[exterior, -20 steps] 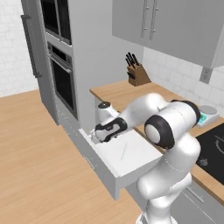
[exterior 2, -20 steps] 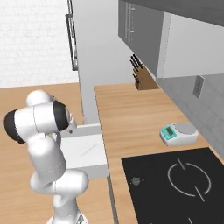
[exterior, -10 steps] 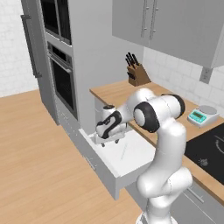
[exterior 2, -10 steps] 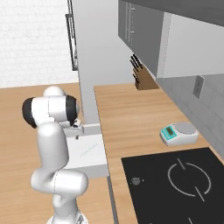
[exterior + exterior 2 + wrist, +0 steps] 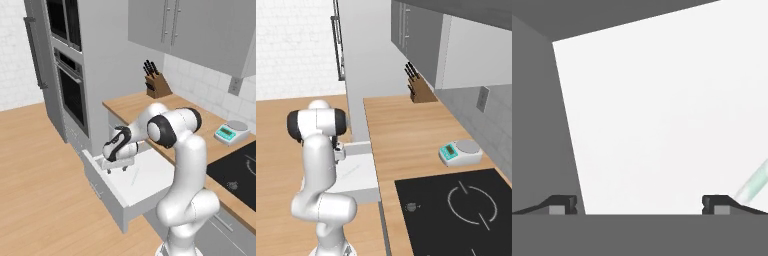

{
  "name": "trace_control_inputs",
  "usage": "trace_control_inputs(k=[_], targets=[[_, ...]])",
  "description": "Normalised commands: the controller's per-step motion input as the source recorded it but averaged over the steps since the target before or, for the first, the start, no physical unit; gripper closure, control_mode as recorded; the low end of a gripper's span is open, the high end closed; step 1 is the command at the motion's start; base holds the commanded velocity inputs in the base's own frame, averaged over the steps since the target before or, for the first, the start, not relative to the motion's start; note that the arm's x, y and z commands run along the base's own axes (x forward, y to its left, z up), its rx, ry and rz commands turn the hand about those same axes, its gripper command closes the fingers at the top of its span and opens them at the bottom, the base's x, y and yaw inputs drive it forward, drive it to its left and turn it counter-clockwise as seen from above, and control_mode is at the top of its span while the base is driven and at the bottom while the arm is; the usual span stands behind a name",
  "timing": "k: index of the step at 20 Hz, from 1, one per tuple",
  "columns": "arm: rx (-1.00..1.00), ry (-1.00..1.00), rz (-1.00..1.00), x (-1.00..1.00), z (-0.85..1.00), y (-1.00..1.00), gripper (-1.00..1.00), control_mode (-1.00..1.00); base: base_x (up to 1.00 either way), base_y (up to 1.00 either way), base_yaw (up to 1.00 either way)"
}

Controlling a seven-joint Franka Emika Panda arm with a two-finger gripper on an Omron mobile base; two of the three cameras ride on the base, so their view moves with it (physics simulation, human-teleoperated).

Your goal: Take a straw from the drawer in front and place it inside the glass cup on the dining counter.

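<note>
A knife block (image 5: pixel 156 85) is seen on the wood worktop (image 5: pixel 145 107) in the upper middle of the left base view, and a small kitchen scale (image 5: pixel 230 132) sits at the right edge, near a black hob (image 5: pixel 240 172). A built-in oven (image 5: pixel 70 90) is set in the tall grey unit at the upper left, and grey wall cabinets (image 5: pixel 200 30) hang across the top. The floor (image 5: pixel 40 190) is laid in light wood, with a white brick wall at the far left.

The drawer (image 5: pixel 107 195) is pulled out below the worktop, in the lower middle of the left base view, its white inside exposed. The straw (image 5: pixel 135 176) is seen lying on the drawer's floor as a thin pale line, just right of the hand; in the hand view it (image 5: pixel 755 182) crosses the lower right corner at a slant, beside the right fingertip.

The gripper (image 5: pixel 118 165) is lowered over the back left part of the drawer, its jaws spread wide. Nothing is held between the fingertips (image 5: pixel 562 204), and no contact with the straw can be made out.
</note>
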Motion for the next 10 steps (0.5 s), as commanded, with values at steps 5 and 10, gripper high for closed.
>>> trace_control_inputs(k=[5, 10], targets=[[0.0, 0.0, 0.0, -0.26, -0.09, 1.0, -1.0, -1.0, 0.0, 0.0, 0.0], [-0.01, -0.07, -0.04, -0.29, 0.43, 0.39, -1.0, -1.0, 0.0, 0.0, 0.0]])
